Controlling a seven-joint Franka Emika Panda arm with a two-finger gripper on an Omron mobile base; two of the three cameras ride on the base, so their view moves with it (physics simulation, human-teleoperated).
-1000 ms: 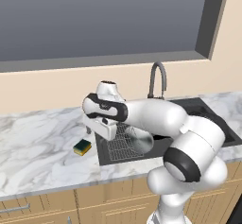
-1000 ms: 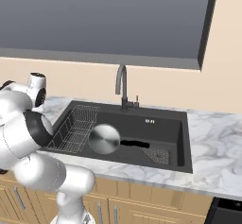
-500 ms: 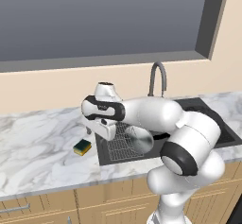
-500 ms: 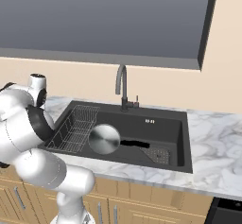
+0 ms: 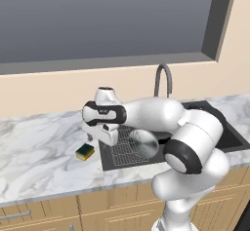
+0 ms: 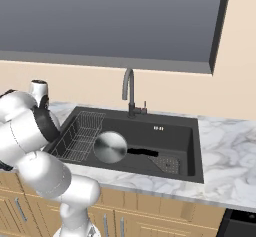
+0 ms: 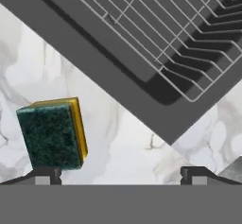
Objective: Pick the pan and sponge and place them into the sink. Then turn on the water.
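The sponge (image 5: 85,151), yellow with a dark green top, lies on the marble counter just left of the sink (image 5: 108,163). My gripper (image 5: 99,138) hangs open right above the counter, between the sponge and the sink's corner. In the hand view the sponge (image 7: 52,134) lies in front of the left fingertip (image 7: 46,175), apart from it, and nothing sits between the fingers of the gripper (image 7: 121,176). The silver pan (image 6: 110,147) rests in the sink (image 6: 165,173) with its black handle pointing right. Water is out of view at the faucet (image 6: 129,88).
A wire rack (image 6: 80,133) fills the sink's left side, and its corner (image 7: 179,34) shows close to the hand. The dark sink rim (image 7: 108,62) runs next to the sponge. Marble counter (image 5: 39,147) stretches left. A window is behind the faucet.
The hand has shifted a little left and down toward the sponge. The jaws stay open, and the pan and sponge have not moved.
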